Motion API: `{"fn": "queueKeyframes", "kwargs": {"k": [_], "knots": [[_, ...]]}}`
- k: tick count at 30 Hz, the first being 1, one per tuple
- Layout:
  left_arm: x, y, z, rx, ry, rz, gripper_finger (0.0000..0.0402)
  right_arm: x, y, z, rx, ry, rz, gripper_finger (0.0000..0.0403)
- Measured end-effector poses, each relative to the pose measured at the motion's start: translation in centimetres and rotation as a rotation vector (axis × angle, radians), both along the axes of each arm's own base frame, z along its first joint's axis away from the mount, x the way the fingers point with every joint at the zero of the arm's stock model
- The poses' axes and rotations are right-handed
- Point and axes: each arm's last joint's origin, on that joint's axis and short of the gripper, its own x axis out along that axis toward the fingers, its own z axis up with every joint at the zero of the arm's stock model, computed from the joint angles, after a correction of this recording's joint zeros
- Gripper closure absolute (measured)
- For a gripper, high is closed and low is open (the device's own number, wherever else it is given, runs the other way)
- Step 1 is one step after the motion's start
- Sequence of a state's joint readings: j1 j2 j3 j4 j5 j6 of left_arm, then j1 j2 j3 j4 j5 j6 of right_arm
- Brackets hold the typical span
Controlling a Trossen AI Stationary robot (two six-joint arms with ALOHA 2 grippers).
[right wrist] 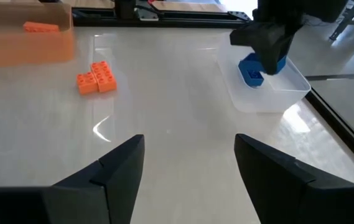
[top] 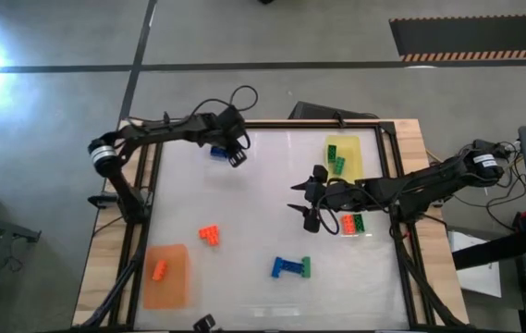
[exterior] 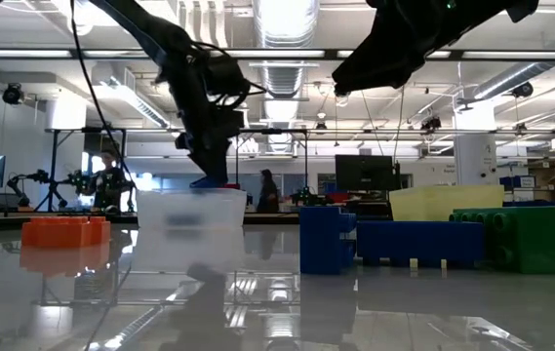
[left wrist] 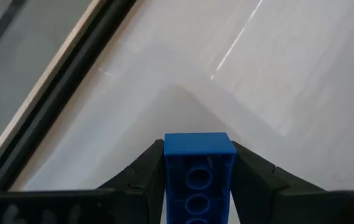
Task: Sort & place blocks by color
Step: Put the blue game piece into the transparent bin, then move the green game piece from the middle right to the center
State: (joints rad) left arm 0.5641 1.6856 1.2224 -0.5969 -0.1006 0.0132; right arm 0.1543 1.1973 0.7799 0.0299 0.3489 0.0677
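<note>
My left gripper stands over the clear tray at the table's far left, shut on a blue block. The tray itself looks empty. My right gripper hangs open over the middle right of the table, with nothing between its fingers. Orange blocks lie on the bare table left of centre. A blue and green cluster of blocks rests near the front. Orange and green blocks lie under my right arm. My left gripper pinches the blue block's two long sides between its two fingers. The fingers slant down from the table's left and lie along the block, whose end juts past the fingertips. The block's hollow underside faces the wrist camera. It hangs just above the clear tray's rim.
A yellow tray at the far right carries green blocks. An orange tray at the near left carries an orange block. Black frame rails line the table's edges. The table's middle is bare white surface.
</note>
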Motion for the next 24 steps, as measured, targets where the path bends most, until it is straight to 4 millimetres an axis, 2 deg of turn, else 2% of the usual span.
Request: {"fn": "queueKeyframes", "kwargs": {"k": [8, 16, 24], "knots": [[0.4, 0.4, 0.2, 0.04, -0.028, 0.018, 0.019, 0.0, 0.0, -0.1, 0.002, 0.008, -0.001, 0.0166], [0.5, -0.1, 1.3, 0.057, -0.063, 0.019, 0.0181, -0.1, 0.0, -0.3, 0.043, 0.02, -0.025, 0.0167], [0.9, -3.3, 4.2, 0.089, -0.179, -0.034, 0.0179, -0.8, -0.1, -1.2, 0.184, 0.096, -0.125, 0.017]]}}
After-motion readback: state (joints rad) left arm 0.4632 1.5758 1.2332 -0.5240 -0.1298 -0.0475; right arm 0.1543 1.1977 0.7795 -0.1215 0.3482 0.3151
